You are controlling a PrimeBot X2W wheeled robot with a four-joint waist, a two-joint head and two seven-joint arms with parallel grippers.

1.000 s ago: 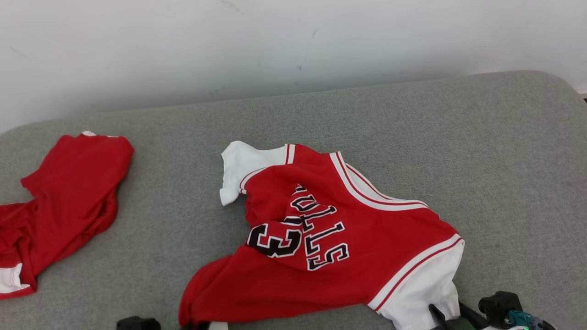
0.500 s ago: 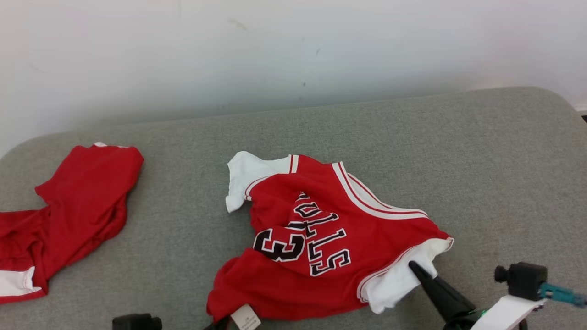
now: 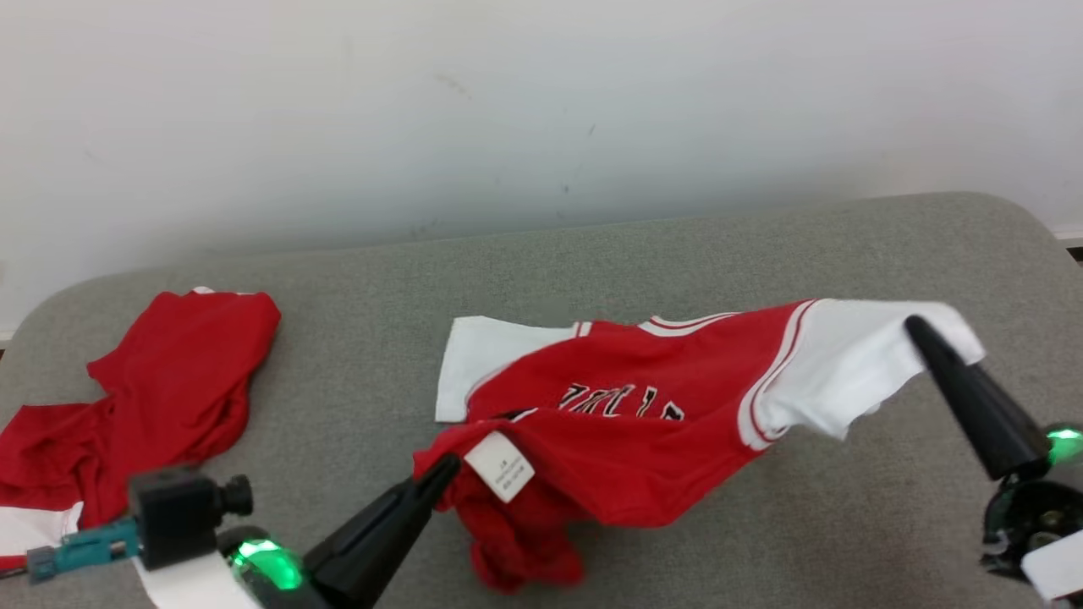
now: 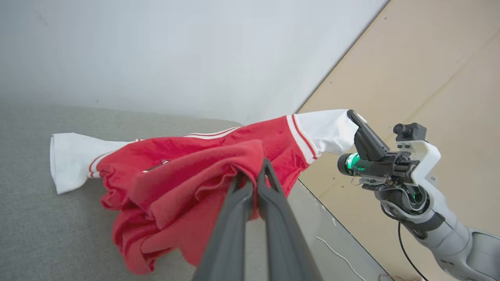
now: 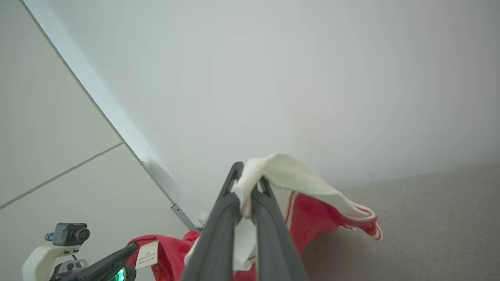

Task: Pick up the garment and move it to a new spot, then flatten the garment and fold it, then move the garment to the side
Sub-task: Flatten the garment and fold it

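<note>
The garment (image 3: 643,431) stretches crosswise over the grey cushion (image 3: 761,254), its long axis running from the left gripper (image 3: 447,467), pinched shut on its red end, to the right gripper (image 3: 915,327), clamping its white end.

The garment (image 3: 643,431) is a red jersey with white sleeves, red-and-white striped trim and black, white-edged lettering (image 3: 622,399). It hangs stretched over the middle of the grey padded surface (image 3: 677,254). One white sleeve (image 3: 846,364) is raised at 3 o'clock and the other lies flat at 10 o'clock. The red hem with its white label (image 3: 499,465) is bunched and drooping at 7 o'clock.
</note>
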